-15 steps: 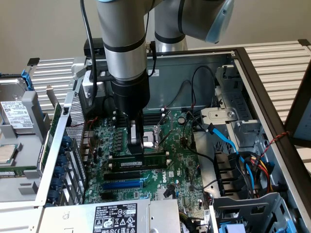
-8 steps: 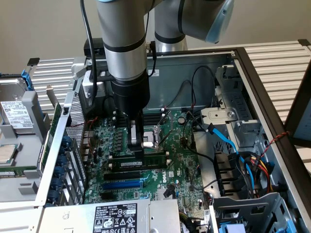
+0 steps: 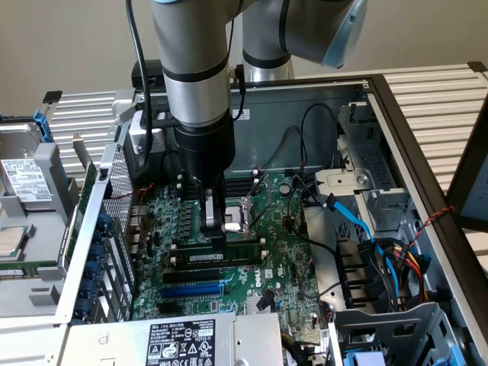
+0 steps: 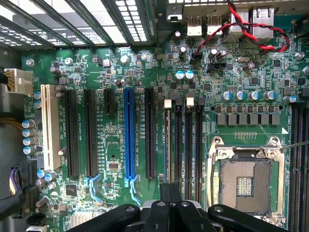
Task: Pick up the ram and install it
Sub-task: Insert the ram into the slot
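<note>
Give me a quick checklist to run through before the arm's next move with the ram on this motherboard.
1. Gripper shut: ok.
2. Ram truly clamped: cannot tell; the gripper sits right at its top edge.
3. Ram on edge, parallel to the black slots: ok.
4. Those black slots empty: ok.
5. Red-black wire away from the slots: ok.
6. Slot latches open: cannot tell.
</note>
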Controlling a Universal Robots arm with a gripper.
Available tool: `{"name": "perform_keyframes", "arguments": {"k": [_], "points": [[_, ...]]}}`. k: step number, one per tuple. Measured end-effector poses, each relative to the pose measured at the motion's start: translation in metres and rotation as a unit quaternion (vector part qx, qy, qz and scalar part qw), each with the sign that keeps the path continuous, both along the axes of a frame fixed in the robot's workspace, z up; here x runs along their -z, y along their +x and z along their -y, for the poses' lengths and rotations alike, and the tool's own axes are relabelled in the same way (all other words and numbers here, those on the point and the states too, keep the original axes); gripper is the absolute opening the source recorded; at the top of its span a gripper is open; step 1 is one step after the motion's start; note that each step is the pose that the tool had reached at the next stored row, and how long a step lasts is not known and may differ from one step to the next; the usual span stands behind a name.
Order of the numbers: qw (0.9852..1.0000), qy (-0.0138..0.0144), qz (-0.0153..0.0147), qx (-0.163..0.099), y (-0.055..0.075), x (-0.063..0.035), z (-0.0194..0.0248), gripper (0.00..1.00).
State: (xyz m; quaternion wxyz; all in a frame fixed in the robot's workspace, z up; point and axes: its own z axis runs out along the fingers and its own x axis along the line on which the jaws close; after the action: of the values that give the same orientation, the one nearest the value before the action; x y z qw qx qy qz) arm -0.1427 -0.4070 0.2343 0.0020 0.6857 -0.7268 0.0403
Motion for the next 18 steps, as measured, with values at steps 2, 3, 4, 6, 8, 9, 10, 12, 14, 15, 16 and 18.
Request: {"name": "perform_keyframes", "arguments": {"k": [2, 3, 4, 6, 8, 9, 10, 12, 14, 15, 16, 18], "points": [[1.0, 0.0, -0.0015, 0.001, 0.0001, 0.0, 0.0, 0.11], [1.0, 0.0001, -0.0035, 0.002, 0.0002, 0.0001, -0.0001, 0.11], [1.0, 0.0, -0.0062, 0.002, 0.0001, 0.0, 0.0, 0.11], [1.0, 0.0, -0.0086, 0.003, 0.0002, 0.0, 0.0, 0.11], [1.0, 0.0, -0.0086, 0.003, 0.0002, 0.0, 0.0, 0.11], [1.0, -0.0001, -0.0087, 0.003, 0.0002, -0.0001, 0.0, 0.11], [1.0, -0.0001, -0.0086, 0.003, 0.0002, -0.0003, 0.0, 0.11], [1.0, -0.0011, -0.0086, 0.003, 0.0005, -0.0013, -0.0002, 0.11], [1.0, -0.0019, -0.0086, 0.003, 0.0005, -0.0018, -0.0003, 0.11], [1.0, -0.0019, -0.0086, 0.003, 0.0005, -0.0018, -0.0002, 0.11], [1.0, -0.0021, -0.0087, 0.004, 0.0007, -0.0019, -0.0002, 0.11], [0.9999, -0.0021, -0.0089, 0.005, 0.0017, -0.0019, -0.0003, 0.11]]}}
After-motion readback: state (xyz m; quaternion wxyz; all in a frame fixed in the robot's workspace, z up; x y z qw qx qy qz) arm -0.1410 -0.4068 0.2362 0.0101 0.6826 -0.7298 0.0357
